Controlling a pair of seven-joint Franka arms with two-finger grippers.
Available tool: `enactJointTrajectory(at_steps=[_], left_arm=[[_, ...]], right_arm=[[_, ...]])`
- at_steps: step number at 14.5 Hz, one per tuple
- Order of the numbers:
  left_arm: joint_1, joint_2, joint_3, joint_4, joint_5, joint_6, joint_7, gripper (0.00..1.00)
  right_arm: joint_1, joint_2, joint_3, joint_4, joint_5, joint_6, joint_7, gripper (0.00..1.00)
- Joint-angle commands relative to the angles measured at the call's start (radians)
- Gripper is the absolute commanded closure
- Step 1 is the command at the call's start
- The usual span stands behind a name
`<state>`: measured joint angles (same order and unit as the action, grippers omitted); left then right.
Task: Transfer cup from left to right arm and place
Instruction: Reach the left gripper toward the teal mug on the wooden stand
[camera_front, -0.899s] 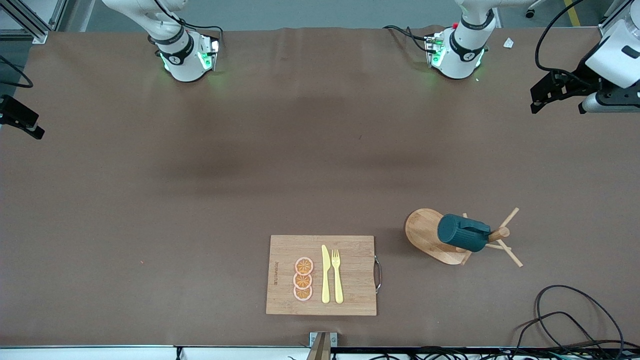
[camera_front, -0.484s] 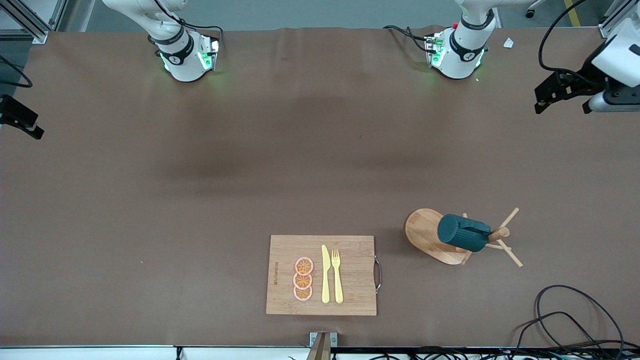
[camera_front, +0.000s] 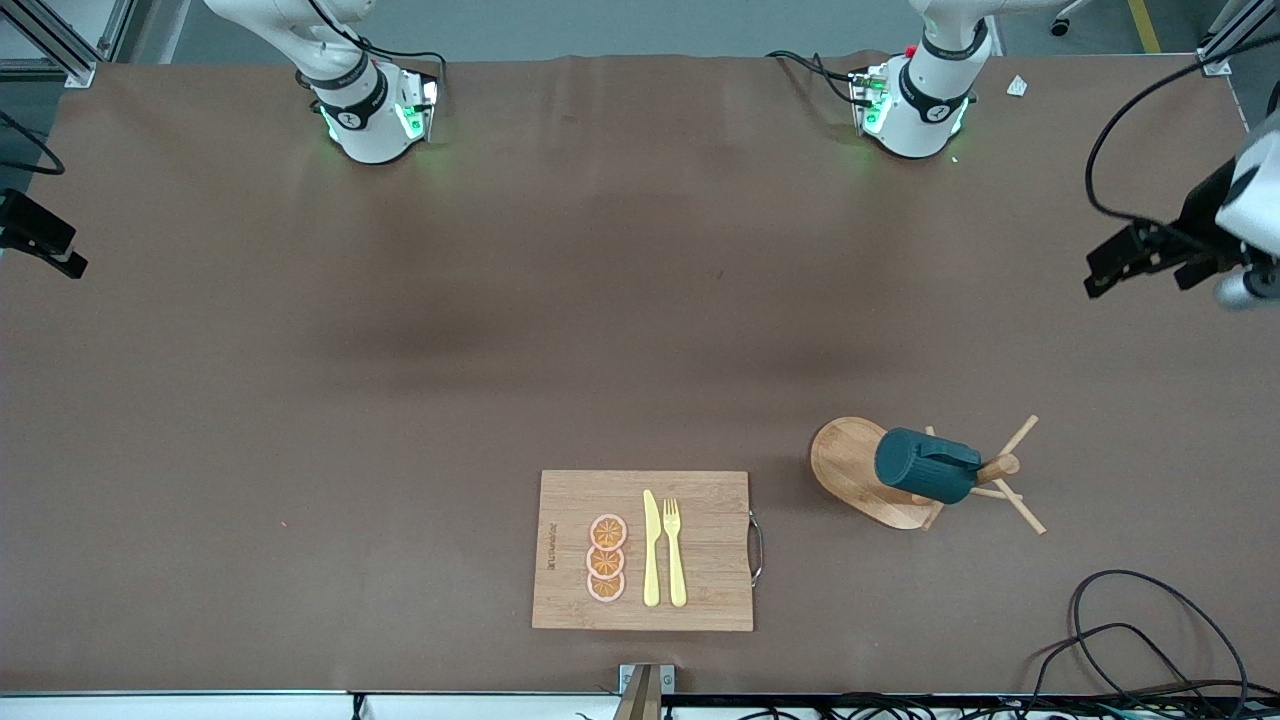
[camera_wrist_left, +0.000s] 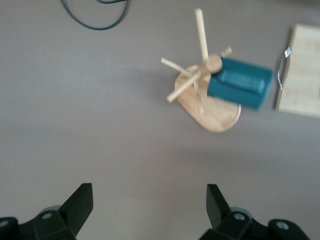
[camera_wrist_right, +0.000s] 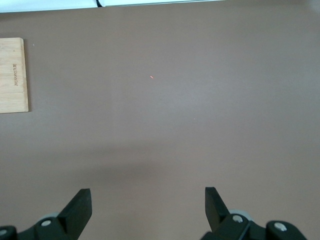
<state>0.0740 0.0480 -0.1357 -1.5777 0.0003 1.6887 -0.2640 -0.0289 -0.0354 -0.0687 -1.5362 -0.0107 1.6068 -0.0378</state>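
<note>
Cup (camera_front: 925, 466): dark teal, hung on its side on a peg of the wooden peg stand (camera_front: 862, 471); long axis roughly level, closed bottom pointed toward ten o'clock in the front view, mouth toward the stand's post.

Stand: set on the tabletop (camera_front: 400, 350) at the left arm's end, beside the cutting board (camera_front: 643, 550) at its two o'clock.

Left gripper (camera_wrist_left: 149, 206): jaws spread, nothing held, poised over bare tabletop.

Right gripper (camera_wrist_right: 147, 207): jaws spread, nothing held, waiting over bare tabletop.

White rounded arm bases (camera_front: 372, 118) with black bands and green lights, black cables, black angular fingers (camera_wrist_left: 80, 204)
</note>
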Motion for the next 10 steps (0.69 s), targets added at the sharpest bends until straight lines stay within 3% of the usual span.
enactJointTrajectory(at_steps=[1,5,10], left_arm=[[0.0,0.079,-0.005,0.036,-0.078,0.075,-0.238,0.0],[-0.02,0.174,-0.013,0.034,-0.151,0.28,-0.689,0.0],[-0.049,0.292,-0.024,0.031,-0.155,0.436,-1.096,0.0]], right_arm=[[-0.005,-0.023,0.003,-0.015,-0.009,0.002,-0.011,0.0],[-0.005,-0.023,0.004,-0.015,-0.009,0.002,-0.011,0.0],[-0.005,-0.023,0.004,-0.015,-0.009,0.002,-0.013,0.0]])
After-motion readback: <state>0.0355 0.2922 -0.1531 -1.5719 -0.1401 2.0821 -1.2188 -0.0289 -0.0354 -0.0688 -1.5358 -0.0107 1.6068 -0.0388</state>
